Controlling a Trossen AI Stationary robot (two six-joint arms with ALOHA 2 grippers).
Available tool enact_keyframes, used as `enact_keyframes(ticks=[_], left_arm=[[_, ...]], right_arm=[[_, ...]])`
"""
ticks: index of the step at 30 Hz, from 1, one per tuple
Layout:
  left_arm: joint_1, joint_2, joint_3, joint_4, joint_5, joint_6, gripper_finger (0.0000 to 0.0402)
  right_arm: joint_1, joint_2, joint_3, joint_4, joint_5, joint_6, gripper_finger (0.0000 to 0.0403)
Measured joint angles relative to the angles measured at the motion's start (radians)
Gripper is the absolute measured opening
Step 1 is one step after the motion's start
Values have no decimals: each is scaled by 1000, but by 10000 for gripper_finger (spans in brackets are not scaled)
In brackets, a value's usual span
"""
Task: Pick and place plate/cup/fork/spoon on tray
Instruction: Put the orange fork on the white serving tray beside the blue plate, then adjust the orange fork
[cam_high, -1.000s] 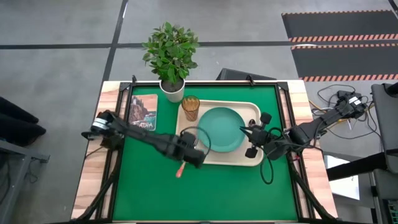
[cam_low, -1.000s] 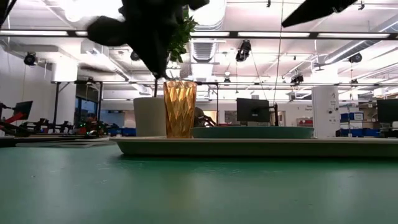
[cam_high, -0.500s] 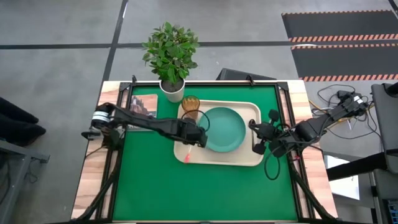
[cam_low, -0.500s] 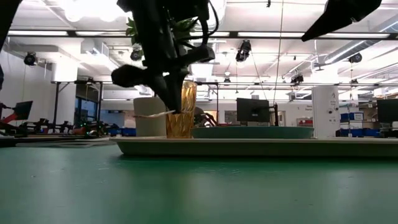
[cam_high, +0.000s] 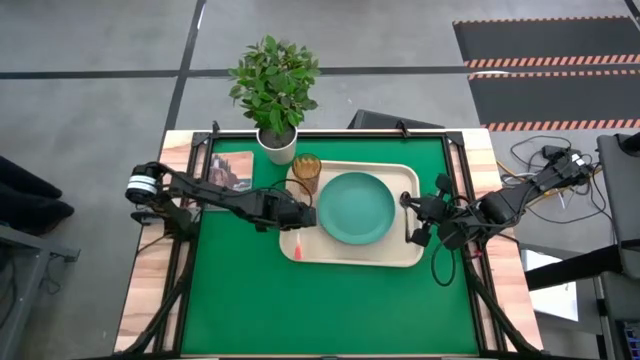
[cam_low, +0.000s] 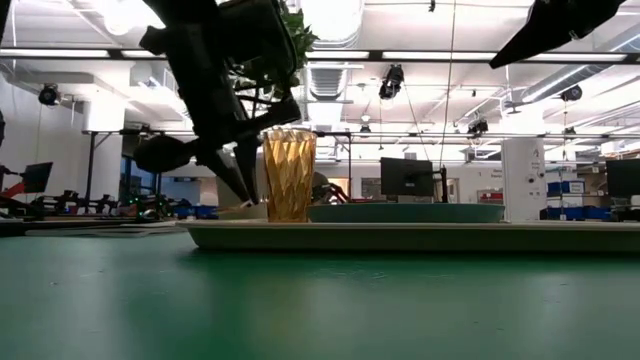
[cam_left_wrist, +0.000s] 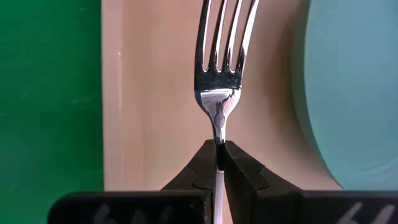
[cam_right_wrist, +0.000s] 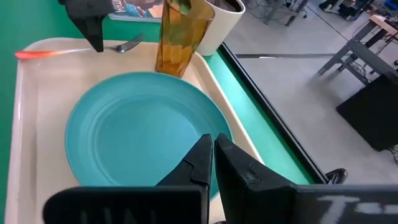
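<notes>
Setting down the red-handled silver fork (cam_left_wrist: 222, 74): left pincer (cam_left_wrist: 219, 151) pinches its neck over the cream plastic tray (cam_left_wrist: 155, 93); next, let go.

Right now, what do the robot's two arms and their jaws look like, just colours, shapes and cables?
Both arms are dark, nearly black, slim and jointed. The left arm has a pale silver-white cylindrical joint at its outer end and a black cable looping near the left gripper. The right arm trails black cables, with a loop hanging below the right gripper. The jaws are black, angular wedges tapering to narrow tips.
</notes>
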Motion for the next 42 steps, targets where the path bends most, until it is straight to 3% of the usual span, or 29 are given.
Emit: enact_keyframes(ticks=[15,30,42], left_arm=[[3,23,5,24,2,88,1],[5,52,2,46,0,114,45],[-75,25,45,56,-31,355,46]], right_arm=[[0,-2,0,4,1,0,9],[0,-1,0,4,1,-1,9],[0,-1,-2,5,1,-8,9]])
